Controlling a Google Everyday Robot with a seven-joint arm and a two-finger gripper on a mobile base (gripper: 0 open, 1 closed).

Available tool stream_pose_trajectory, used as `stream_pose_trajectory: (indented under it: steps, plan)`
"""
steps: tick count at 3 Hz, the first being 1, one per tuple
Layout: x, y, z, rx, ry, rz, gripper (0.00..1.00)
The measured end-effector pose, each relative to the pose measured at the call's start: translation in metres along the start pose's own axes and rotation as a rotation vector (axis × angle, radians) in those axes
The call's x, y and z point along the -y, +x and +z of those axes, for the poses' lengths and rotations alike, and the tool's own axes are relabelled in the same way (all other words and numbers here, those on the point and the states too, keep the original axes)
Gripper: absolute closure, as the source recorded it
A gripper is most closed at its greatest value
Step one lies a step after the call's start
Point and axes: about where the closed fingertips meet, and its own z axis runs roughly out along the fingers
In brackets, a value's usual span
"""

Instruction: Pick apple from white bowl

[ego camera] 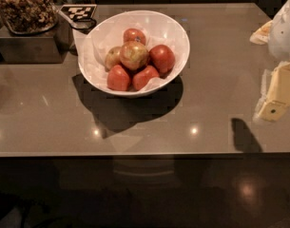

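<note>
Apple (133, 55) atop red apples (161, 57) in white bowl (177, 30); tool (274, 106) at right edge, well apart.

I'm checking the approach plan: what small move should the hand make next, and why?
Probably move the hand left toward the white bowl. It is at the right edge of the view, well apart from the bowl, and the big yellow-green apple sits on top of the red apples, uncovered.

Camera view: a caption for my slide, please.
Robot hand hovers at right edge, apart from white bowl holding the apple.
</note>
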Motion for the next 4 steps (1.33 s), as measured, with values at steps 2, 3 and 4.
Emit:
stream_pose_trajectory:
  steps: [2,3,4]
  plan:
    - [0.005,-0.008,-0.003,0.04,0.017,0.001,0.0]
    - [0.024,-0.041,-0.001,0.148,0.013,0.004,0.0]
    - [0.044,-0.085,0.004,0.258,0.002,-0.001,0.0]
